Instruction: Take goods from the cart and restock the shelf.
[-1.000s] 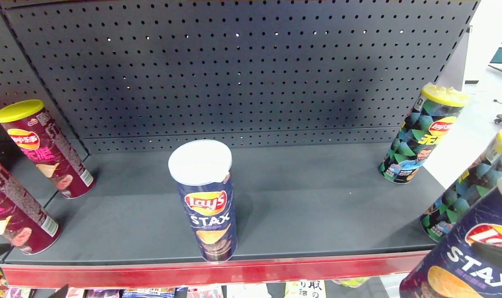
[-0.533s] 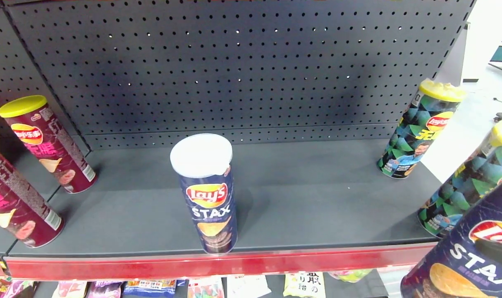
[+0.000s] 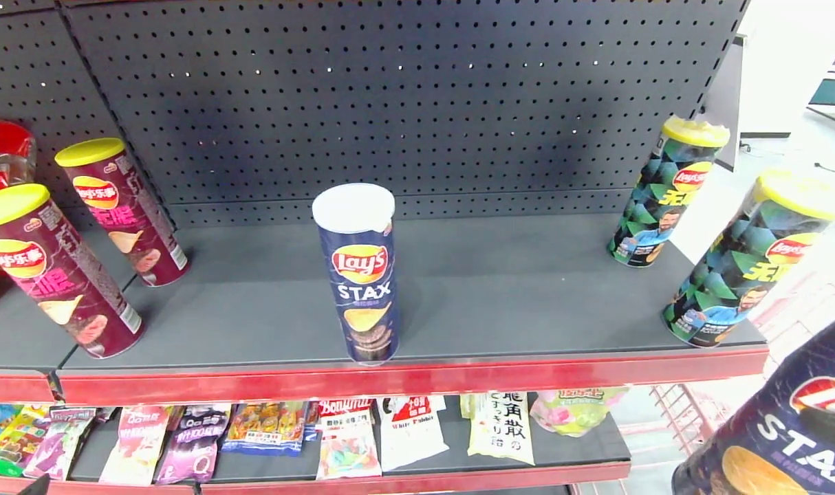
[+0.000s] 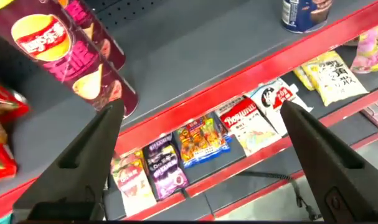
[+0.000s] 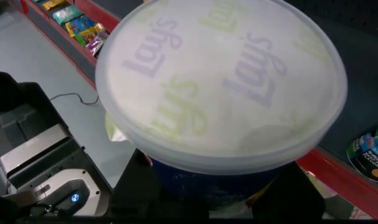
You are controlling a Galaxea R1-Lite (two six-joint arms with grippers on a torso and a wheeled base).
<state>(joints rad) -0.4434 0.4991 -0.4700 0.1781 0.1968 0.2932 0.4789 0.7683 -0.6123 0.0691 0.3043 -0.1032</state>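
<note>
The right claw point(image 5: 213, 199) pinches the held blue can point(image 3: 782, 433) by its body. This can is off the shelf point(image 3: 527, 302), at about 4 o'clock from the standing blue can point(image 3: 359, 275). The left claw point(image 4: 201, 109) is spread and carries nothing. I judge the carrying step is in hand: the can is taken but not yet placed. Next it must pass over the red lip point(image 3: 417, 378) to the bare place at 3 o'clock of the standing can, upright, clear of the nearer teal can point(image 3: 747, 268).
</note>
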